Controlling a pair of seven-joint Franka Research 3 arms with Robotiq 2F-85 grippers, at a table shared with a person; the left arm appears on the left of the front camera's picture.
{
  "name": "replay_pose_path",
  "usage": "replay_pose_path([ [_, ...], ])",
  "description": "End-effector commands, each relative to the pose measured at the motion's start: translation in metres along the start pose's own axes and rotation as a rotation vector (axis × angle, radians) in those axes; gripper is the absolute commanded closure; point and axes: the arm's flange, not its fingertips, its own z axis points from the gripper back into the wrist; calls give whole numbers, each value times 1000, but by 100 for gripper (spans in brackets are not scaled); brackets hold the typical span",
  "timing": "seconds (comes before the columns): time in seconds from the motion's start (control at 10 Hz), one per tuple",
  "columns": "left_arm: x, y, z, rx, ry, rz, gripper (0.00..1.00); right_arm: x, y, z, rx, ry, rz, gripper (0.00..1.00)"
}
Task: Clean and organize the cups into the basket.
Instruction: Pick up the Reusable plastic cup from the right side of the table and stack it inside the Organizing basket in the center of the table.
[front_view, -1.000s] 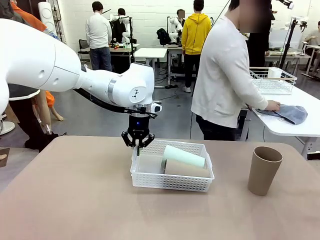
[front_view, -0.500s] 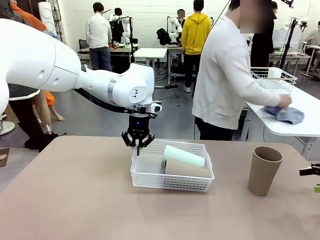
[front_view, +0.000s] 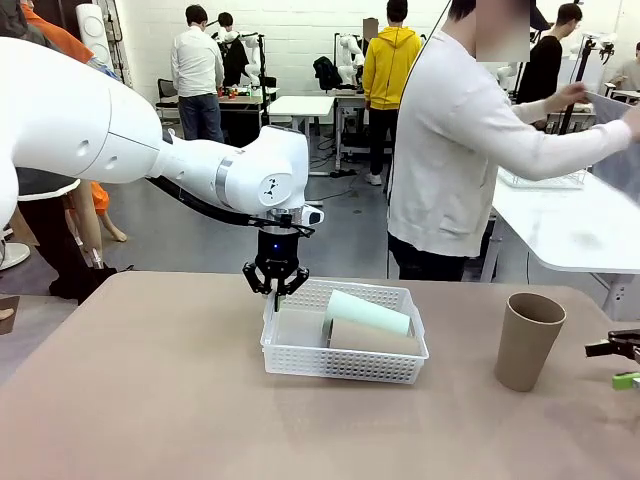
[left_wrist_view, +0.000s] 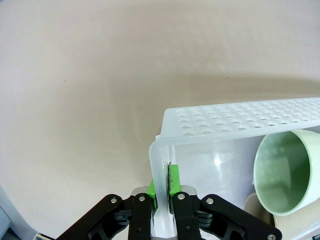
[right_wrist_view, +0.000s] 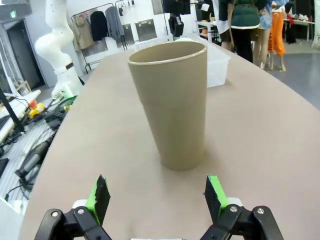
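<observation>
The front view looks from the robot's side across the table (front_view: 150, 400) toward the person (front_view: 450, 150) at the far side, set back enough to take in most of the tabletop; the left wrist view looks steeply down along the left end effector (left_wrist_view: 162, 200), very close over one corner of the basket (left_wrist_view: 240, 112); the right wrist view sits low, facing nearly level along the right end effector (right_wrist_view: 157, 197) at the tan cup (right_wrist_view: 172, 105) close ahead; front and left wrist views share the basket and mint cup (left_wrist_view: 287, 172); front and right wrist views share the tan cup, with the basket behind it.
</observation>
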Motion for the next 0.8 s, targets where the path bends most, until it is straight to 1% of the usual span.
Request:
replay_pose_path([
  [0.0, 0, 1, 1, -1, -2, 1, 97, 4, -18, -14, -51, -7, 81, 0],
  [0.4, 0, 1, 1, -1, -2, 1, 97, 11, -44, -44, -8, 7, 80, 0],
  [0.7, 0, 1, 1, -1, -2, 1, 97, 14, -37, -40, 7, 7, 78, 0],
])
